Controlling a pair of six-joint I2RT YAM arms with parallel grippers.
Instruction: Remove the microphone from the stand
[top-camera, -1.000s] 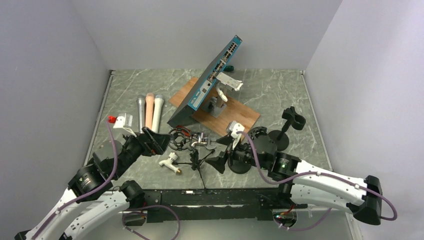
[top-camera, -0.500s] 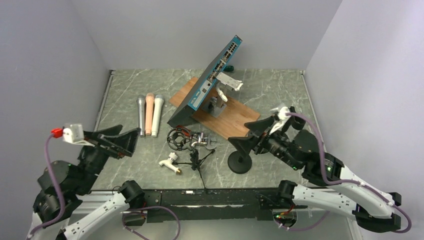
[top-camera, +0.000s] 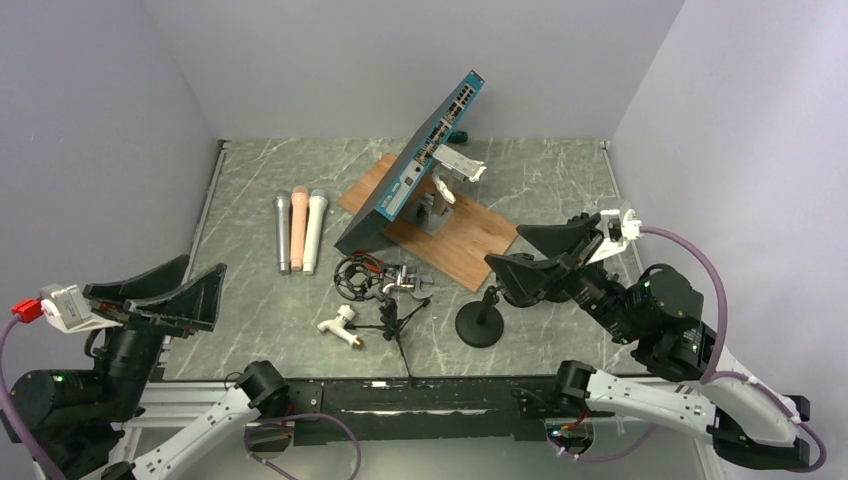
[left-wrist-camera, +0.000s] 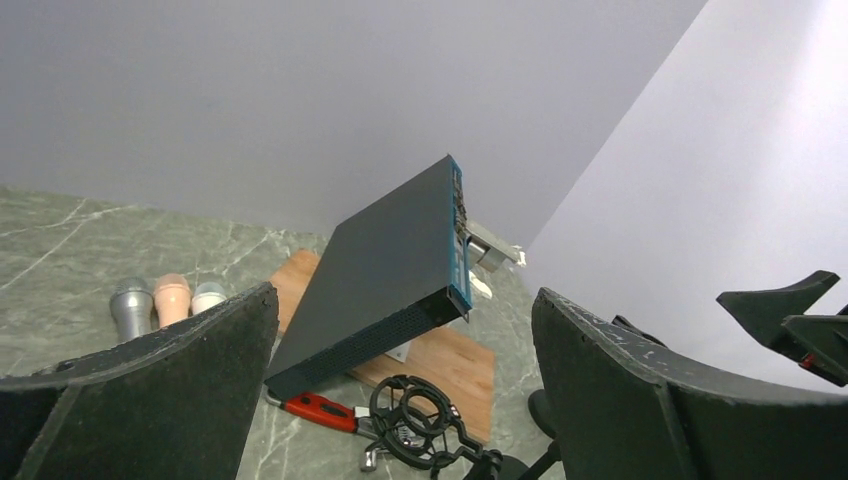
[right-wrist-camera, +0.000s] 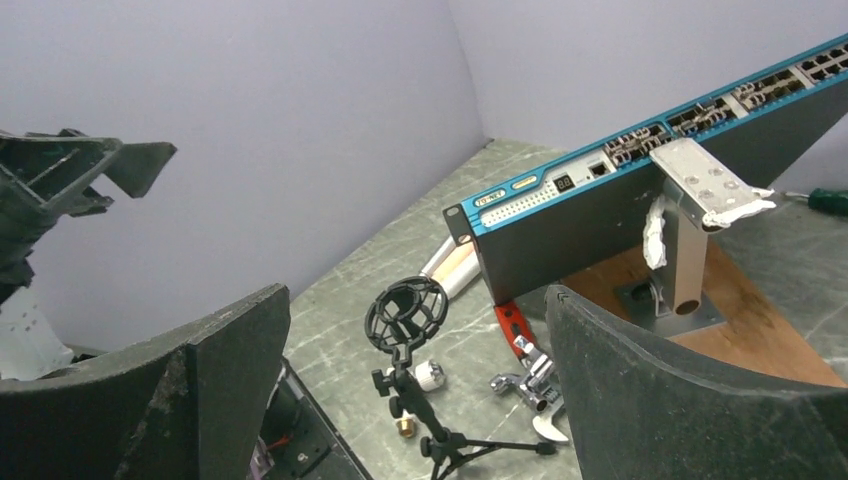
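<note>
A black tripod stand (top-camera: 392, 322) carries a ring-shaped shock mount (top-camera: 355, 278), (right-wrist-camera: 405, 310), (left-wrist-camera: 415, 415), and I see nothing inside the ring. Three microphones lie side by side on the table behind it: silver (top-camera: 282, 232), peach (top-camera: 298, 228) and white (top-camera: 315, 230). My left gripper (top-camera: 205, 264), (left-wrist-camera: 405, 295) hangs open, high over the near left, well away from the stand. The right gripper (top-camera: 505, 247), (right-wrist-camera: 417, 290) is open too, raised at the right above a round-base stand (top-camera: 480, 325). Neither holds anything.
A blue-edged network switch (top-camera: 410, 190) leans on a bracket over a wooden board (top-camera: 465, 245). A red-handled tool (left-wrist-camera: 312, 410), a chrome fitting (top-camera: 405, 280) and a white tap piece (top-camera: 340, 322) lie around the tripod. Grey walls close three sides.
Both arms lifted away from the middle of the table, the left swinging out left, the right out right. Both grippers stayed open and empty.
</note>
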